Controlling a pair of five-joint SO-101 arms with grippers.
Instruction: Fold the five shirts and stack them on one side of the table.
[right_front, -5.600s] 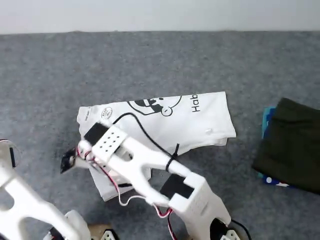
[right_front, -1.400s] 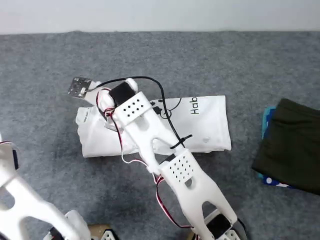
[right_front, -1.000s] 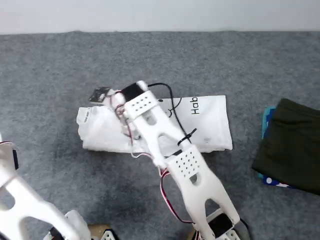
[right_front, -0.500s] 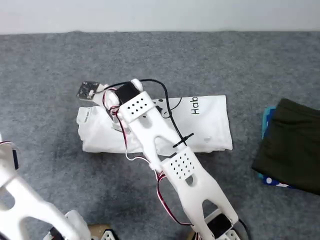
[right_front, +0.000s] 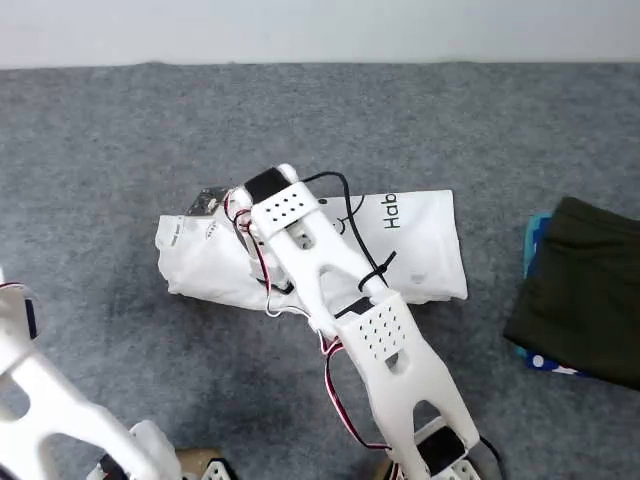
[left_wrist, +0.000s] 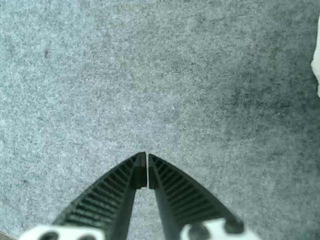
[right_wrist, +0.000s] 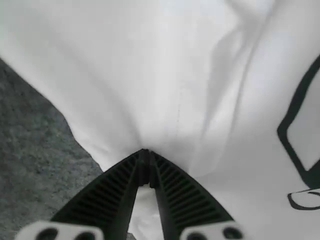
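Robot lab: grey felt table (right_front: 420, 120)

**Right arm over the white shirt**

A folded white shirt (right_front: 420, 250) lies mid-tabletop (right_front: 100, 130) (grey, felt-like). The right arm (right_front: 330, 270) stretches from the near edge across it, its far end over the shirt's left part. Well apart, at the right edge, a dark shirt (right_front: 585, 290) lies on a blue one (right_front: 537, 240). The left arm (right_front: 50, 410) stands at the near left corner.
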